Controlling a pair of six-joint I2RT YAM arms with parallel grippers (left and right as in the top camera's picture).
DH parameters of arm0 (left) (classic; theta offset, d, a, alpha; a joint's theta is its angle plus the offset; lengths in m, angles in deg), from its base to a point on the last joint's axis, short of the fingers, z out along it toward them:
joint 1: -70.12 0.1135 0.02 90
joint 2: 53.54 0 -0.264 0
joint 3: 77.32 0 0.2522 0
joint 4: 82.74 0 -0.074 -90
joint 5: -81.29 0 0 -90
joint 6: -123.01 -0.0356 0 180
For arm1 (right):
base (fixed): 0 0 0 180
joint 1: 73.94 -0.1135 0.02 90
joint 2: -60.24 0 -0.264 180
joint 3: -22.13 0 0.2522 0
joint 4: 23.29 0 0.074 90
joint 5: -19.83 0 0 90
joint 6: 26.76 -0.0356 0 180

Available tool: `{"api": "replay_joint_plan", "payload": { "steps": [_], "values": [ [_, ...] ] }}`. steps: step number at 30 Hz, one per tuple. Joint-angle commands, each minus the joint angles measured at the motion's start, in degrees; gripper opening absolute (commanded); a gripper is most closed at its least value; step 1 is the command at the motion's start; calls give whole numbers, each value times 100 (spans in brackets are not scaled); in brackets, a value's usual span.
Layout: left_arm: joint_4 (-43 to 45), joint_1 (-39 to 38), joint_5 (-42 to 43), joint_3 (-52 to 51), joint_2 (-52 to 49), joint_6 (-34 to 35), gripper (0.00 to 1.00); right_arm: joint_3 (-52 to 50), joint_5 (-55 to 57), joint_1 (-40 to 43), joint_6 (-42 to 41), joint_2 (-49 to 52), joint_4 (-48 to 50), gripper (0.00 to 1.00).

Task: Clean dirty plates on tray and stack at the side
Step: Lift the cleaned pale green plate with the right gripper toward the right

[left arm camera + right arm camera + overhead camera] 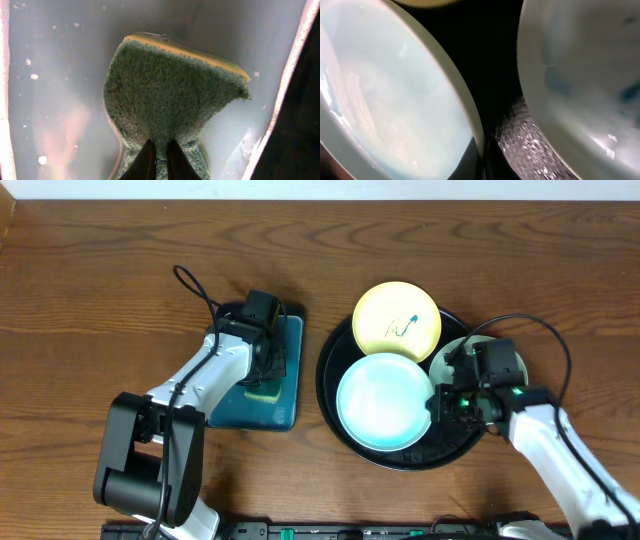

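Note:
The black tray (335, 340) holds three plates. A pale yellow plate (397, 320) with a teal scribble lies at its back. A mint-white plate (383, 400) lies at the front left, and my right gripper (438, 402) is shut on its right rim. In the right wrist view that rim (470, 115) runs down between the gripper (483, 157). Another pale plate (580, 75) with teal smears lies to the right, partly hidden under the arm overhead. My left gripper (159, 157) is shut on the yellow-green sponge (170, 95) over the teal tray (290, 350).
The rectangular teal tray sits left of the black tray, with a narrow gap of wood between them. Brown tabletop (100, 290) spreads to the far left and along the back. Both arms reach in from the front edge.

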Motion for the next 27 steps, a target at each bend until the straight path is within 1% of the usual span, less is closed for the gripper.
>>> {"api": "replay_joint_plan", "payload": {
  "steps": [1,8,15,20,27],
  "values": [
    [-66,9,-24,-142,-160,-55,8,52,557,-9,92,-509,-98,1],
    [-63,9,-24,-142,-160,-55,8,227,1663,-9,92,-1305,-413,1],
    [-63,9,-24,-142,-160,-55,8,780,2638,-146,92,-1394,-946,1],
    [-66,9,-24,-142,-160,-55,8,1121,3383,-608,70,-1394,-1178,1],
    [-66,9,-24,-142,-160,-55,8,1381,4830,-1440,-20,-1394,-1331,1]
  ]
}}
